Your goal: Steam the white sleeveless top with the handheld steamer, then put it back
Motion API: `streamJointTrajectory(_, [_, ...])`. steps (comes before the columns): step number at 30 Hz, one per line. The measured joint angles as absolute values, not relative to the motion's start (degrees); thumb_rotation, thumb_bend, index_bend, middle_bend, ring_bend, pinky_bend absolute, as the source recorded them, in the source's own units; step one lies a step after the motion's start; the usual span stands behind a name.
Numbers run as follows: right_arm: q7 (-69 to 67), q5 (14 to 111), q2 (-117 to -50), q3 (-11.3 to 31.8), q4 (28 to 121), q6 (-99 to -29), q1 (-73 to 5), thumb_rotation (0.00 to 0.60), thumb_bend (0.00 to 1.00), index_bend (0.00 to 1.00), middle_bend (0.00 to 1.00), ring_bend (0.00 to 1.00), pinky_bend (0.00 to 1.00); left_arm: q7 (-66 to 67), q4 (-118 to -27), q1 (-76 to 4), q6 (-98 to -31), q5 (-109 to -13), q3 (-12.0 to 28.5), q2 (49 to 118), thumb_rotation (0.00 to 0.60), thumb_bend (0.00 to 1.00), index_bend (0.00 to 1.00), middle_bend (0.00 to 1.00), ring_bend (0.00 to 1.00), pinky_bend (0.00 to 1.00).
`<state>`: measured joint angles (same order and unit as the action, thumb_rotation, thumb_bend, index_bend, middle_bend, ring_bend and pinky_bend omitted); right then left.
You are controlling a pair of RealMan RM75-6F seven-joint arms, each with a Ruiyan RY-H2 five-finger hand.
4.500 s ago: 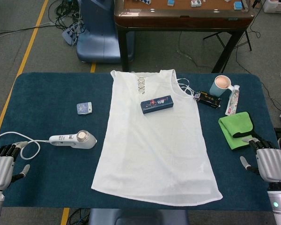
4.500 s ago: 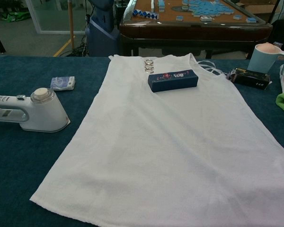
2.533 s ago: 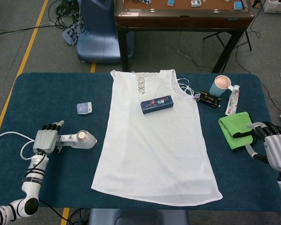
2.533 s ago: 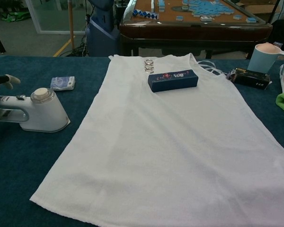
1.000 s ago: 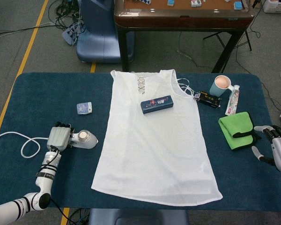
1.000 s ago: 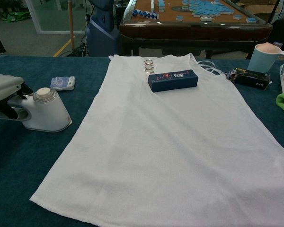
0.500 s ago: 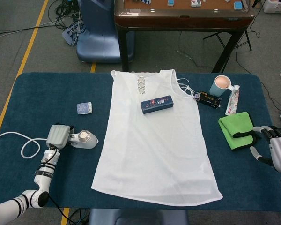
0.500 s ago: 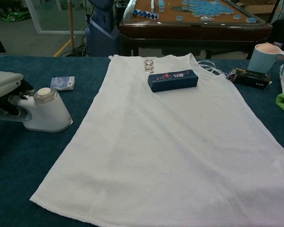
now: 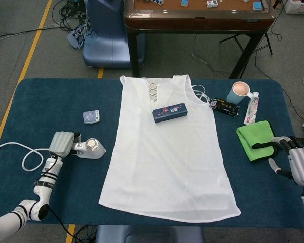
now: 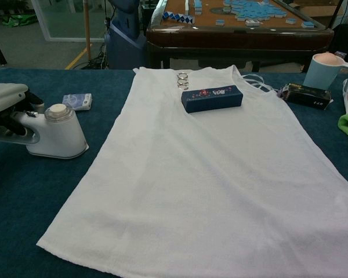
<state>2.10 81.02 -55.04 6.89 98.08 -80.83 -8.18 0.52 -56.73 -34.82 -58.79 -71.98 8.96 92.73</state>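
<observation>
Left hand (image 9: pixel 62 143) wrapped round steamer (image 9: pixel 90 149) handle beside the top (image 9: pixel 167 147), ready for lifting (right hand (image 9: pixel 300 166) idle, fingers spread).

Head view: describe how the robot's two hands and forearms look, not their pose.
The left hand has a pale grey shell and dark fingers; its slim white forearm carries black bands. The right hand is likewise grey with dark finger segments, mounted on a light wrist with a small lit teal dot.

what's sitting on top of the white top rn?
On the white sleeveless top: a dark blue box lying across the chest, and metal rings at the neckline. Anything under the box or the fabric is covered, so unknown.
</observation>
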Motion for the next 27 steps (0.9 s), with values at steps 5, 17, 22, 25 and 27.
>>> streamJointTrajectory(5, [2.38,81.22,-55.02,6.67,98.47,-80.29,-8.43,0.600,0.30,0.30,0.33,0.24,0.31,-6.10,-56.18,-35.20,-57.14,-72.75,9.43,91.82,0.600,0.34,0.95,0.91,0.78,0.81])
streamJointTrajectory(17, [2.58,84.90,-55.63,5.29,99.64,-75.55,-11.37,0.600,0.30,0.30,0.33,0.24,0.31,-18.45,-64.81,-35.78,-55.53,-73.83,12.36,85.36,0.600,0.34,0.95,0.92,0.78,0.82])
streamJointTrajectory(22, [2.55,87.89,-56.58,4.05,99.89,-71.36,-14.11,0.600,0.30,0.25,0.31,0.23,0.31,-18.47,-70.04,-35.83,-56.62,-74.46,12.77,84.19,0.600,0.34,0.95,0.92,0.78,0.82])
streamJointTrajectory(25, [2.69,89.63,-57.42,3.05,99.91,-67.88,-16.04,0.600,0.32,0.17,0.28,0.19,0.26,-16.83,-72.38,-36.16,-58.02,-75.01,12.99,84.67,0.600,0.34,0.95,0.92,0.78,0.82])
streamJointTrajectory(27, [2.90,90.66,-58.15,2.40,99.82,-65.29,-17.49,0.600,0.34,0.12,0.24,0.15,0.21,-15.52,-73.22,-36.50,-59.24,-75.40,13.21,85.59,0.600,0.34,0.95,0.92,0.78,0.82])
